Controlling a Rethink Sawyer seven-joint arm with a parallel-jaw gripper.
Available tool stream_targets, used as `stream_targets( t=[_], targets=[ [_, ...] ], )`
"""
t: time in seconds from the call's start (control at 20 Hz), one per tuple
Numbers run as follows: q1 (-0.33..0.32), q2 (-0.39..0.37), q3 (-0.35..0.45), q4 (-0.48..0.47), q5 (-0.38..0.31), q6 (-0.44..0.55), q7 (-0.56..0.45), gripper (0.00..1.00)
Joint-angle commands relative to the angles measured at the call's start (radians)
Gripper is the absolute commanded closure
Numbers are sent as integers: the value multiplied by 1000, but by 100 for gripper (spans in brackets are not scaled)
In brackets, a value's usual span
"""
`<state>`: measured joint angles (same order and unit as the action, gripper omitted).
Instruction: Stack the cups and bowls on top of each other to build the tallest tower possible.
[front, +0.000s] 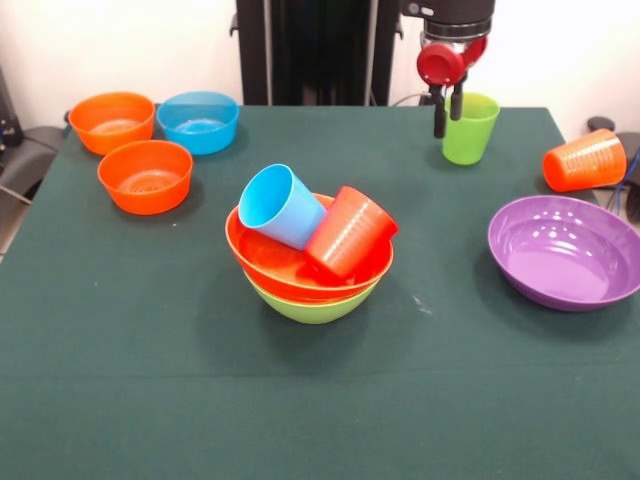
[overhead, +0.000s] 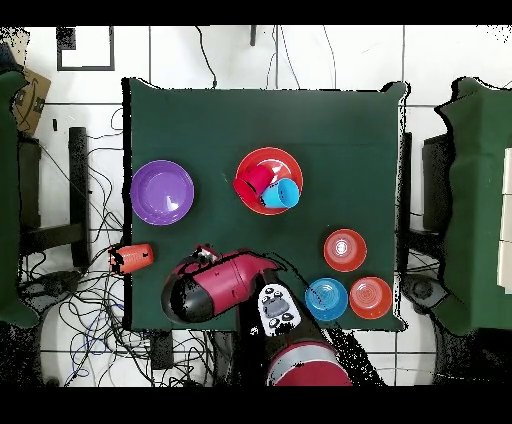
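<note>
While my gripper (front: 447, 112) hangs at the lime green cup (front: 470, 128), fingers close together with one seemingly at the cup's near rim edge, I can't tell if it's pinching the wall or just hovering beside it. From overhead the arm (overhead: 215, 285) covers the cup entirely, so no help there.

Tower (front: 310, 262) sits well away from the tool, toward table centre: orange-red bowl (front: 275, 262) nested in the lime green bowl (front: 312, 305), with the light blue cup (front: 280, 205) and red cup (front: 348, 232) lying tilted inside, touching each other, not stacked.

Risks as I judge them:
- Rim-only pinch on a thin tapered cup: could slip or swing on lift.
- Setting anything onto those two tipped cups gives no flat seat; it'd roll off and possibly knock both out.
- Orange cup (front: 584, 160) lies on its side at the table edge on the tool's far side from the tower; a nudge could roll it off.

Purple bowl (front: 565, 250) and the three small bowls (front: 145, 175) are unused.
</note>
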<state>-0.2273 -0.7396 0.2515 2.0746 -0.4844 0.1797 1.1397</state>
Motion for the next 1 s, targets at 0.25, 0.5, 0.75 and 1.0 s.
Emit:
stream_targets(
  t=[0.25,0.5,0.75,1.0],
  targets=[
    [18,15,23,24,56,-37,220,0],
    [18,1,28,28,70,-31,216,0],
    [20,-5,34,32,81,-29,215,0],
    [31,-4,20,34,85,-31,221,0]
  ],
)
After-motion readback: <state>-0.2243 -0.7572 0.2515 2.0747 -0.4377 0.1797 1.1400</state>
